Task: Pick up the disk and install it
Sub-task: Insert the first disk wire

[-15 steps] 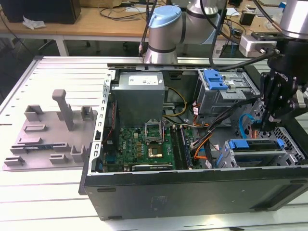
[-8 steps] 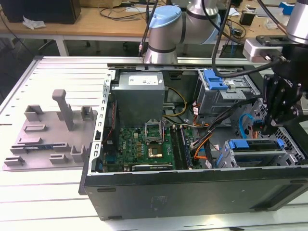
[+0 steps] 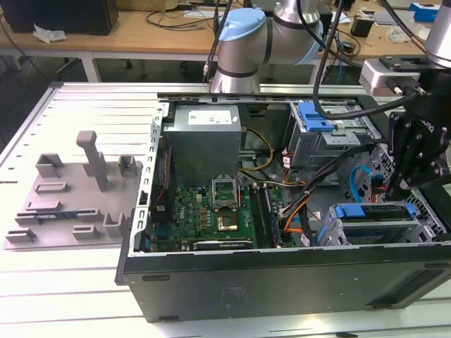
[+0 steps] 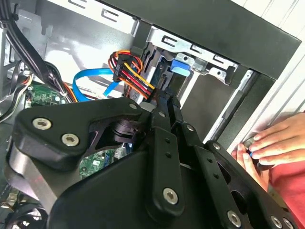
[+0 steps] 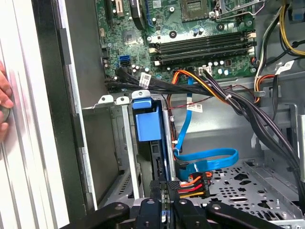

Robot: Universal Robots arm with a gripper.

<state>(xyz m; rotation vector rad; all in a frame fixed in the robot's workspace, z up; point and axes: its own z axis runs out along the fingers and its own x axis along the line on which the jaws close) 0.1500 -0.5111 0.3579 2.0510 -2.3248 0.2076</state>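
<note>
The disk (image 3: 373,213), silver with a bright blue carrier frame, lies in the drive cage at the front of the open computer case on the exterior view's right. Its blue frame end (image 5: 147,121) stands up between the cage's metal rails in the first wrist view. In the second wrist view the same blue end (image 4: 180,66) peeks from the cage. My black gripper (image 3: 402,190) hangs right over the disk's outer end. Its fingers (image 5: 164,202) stand close together on the disk's dark edge, and in the second wrist view they (image 4: 167,102) reach into the cage.
A grey fixture with upright posts (image 3: 70,190) lies on the exterior view's left. The case holds a motherboard (image 3: 211,211), a power supply (image 3: 204,137) and a blue data cable (image 5: 209,160). Orange-red power wires (image 5: 193,183) run beside my fingers. A person's hands are beyond the case's outer edge.
</note>
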